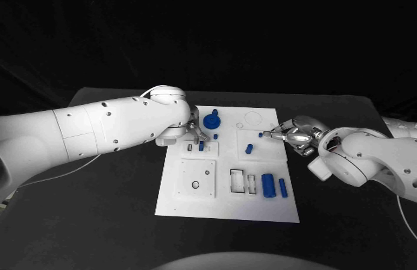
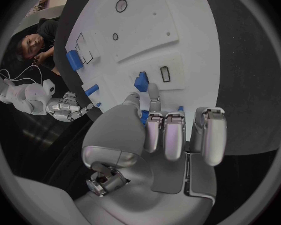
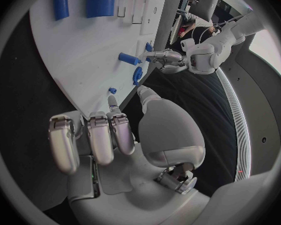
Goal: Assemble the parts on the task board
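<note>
Blue peg (image 1: 202,144) upright at left hand (image 1: 184,133)

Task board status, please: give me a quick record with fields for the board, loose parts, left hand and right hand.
board: white task board at the middle of the black table
loose parts: two blue cylinders lying side by side near the board's right edge
left hand: left hand at a small blue part on the board; grip unclear
right hand: right hand over the board's right edge, fingers near a small blue peg; grip unclear

A black table (image 1: 104,222) stands before a dark backdrop (image 1: 208,35).
</note>
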